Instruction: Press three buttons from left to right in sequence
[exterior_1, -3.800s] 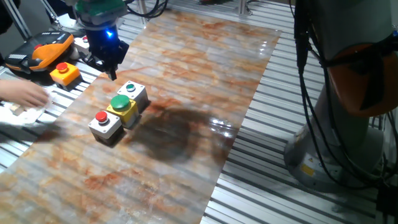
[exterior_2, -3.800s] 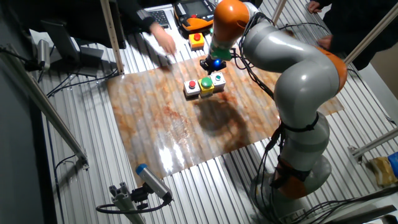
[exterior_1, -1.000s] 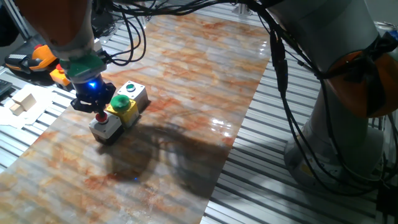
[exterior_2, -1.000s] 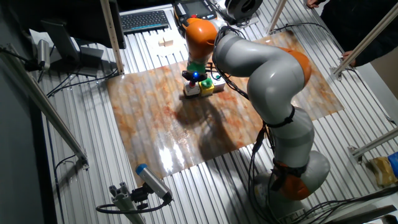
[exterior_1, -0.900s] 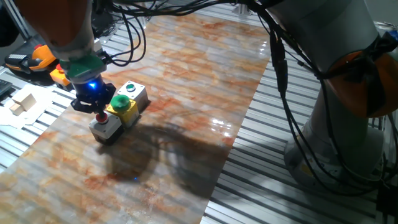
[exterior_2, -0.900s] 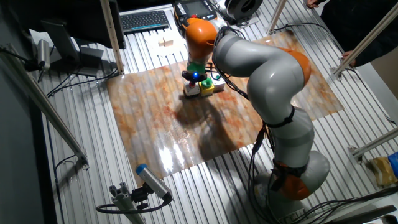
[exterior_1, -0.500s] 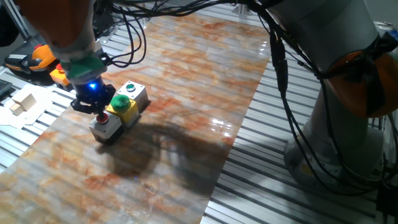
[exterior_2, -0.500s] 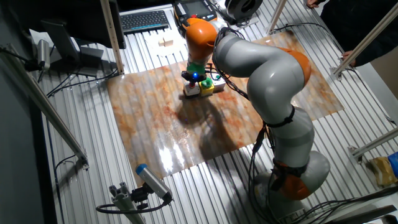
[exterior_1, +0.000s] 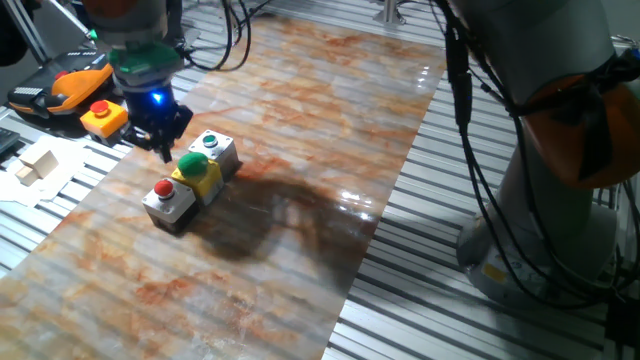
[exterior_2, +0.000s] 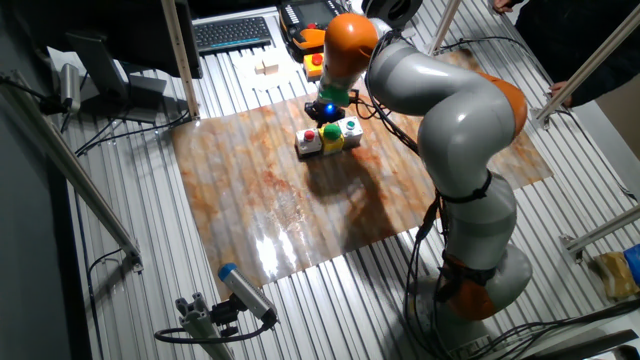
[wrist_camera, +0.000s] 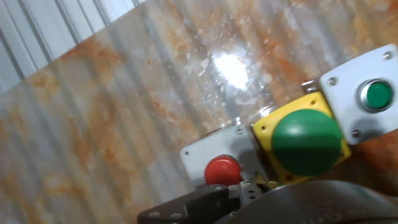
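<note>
Buttons: three small boxes (exterior_1: 190, 180) sit touching in a short row, left of centre in one fixed view, on the marbled mat (exterior_1: 300, 120).
Left box: grey with a small red button (exterior_1: 164, 188), bottom centre of the hand view (wrist_camera: 222, 169).
Middle box: yellow with a big green dome (wrist_camera: 306, 142).
Right box: grey with a small dark-green button (wrist_camera: 378, 94), at the hand view's right edge.
Gripper: (exterior_1: 163, 146) hangs just above the row, upper left of one fixed view, a blue light glowing on it; its fingers are closed.
Arm: grey and orange (exterior_2: 440, 90), reaching from the right in the other fixed view.
Nearby: a lone orange box with a red button (exterior_1: 103, 117) lies off the mat at far left.
</note>
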